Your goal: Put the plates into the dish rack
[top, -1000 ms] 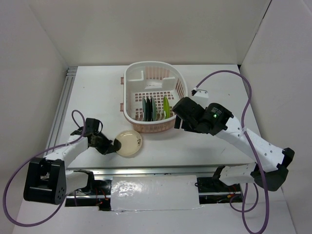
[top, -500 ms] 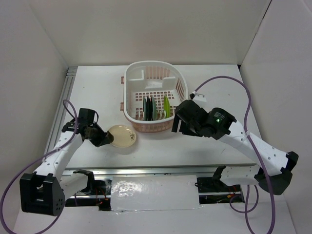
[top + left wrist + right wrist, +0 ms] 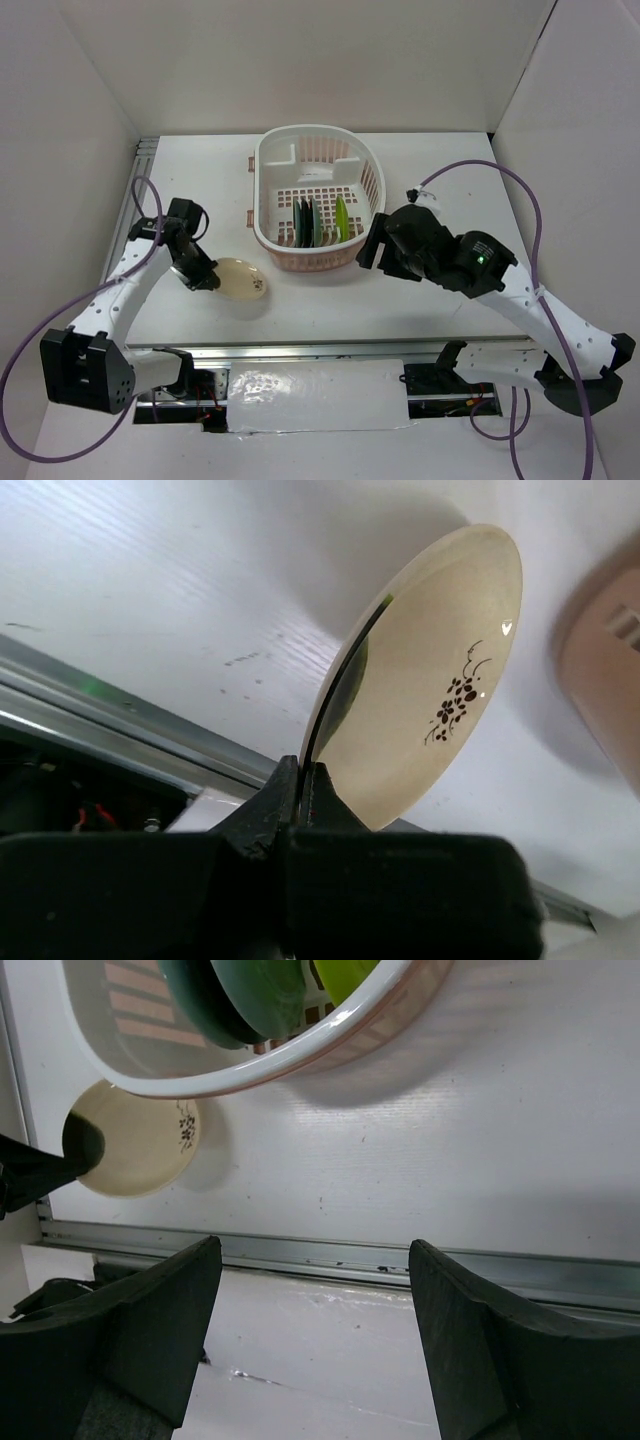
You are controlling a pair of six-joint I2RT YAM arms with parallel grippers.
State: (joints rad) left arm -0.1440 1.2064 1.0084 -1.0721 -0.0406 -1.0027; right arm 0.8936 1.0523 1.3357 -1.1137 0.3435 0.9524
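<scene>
While the left gripper (image 3: pixel 300 777) is pinched fully closed on the thin rim of the tan plate (image 3: pixel 430 680), that plate sits tilted just outside the dish rack (image 3: pixel 268 170), off its near-left wall. The other plates (image 3: pixel 312 222) stand on edge inside the rack. The right gripper (image 3: pixel 315 1330), off the rack's near-right wall, is spread wide and holds nothing. The plate looks rigid, light, glazed and chippable: probably slippery, so a rim pinch may let it pivot; a deeper bite seems safer.
</scene>
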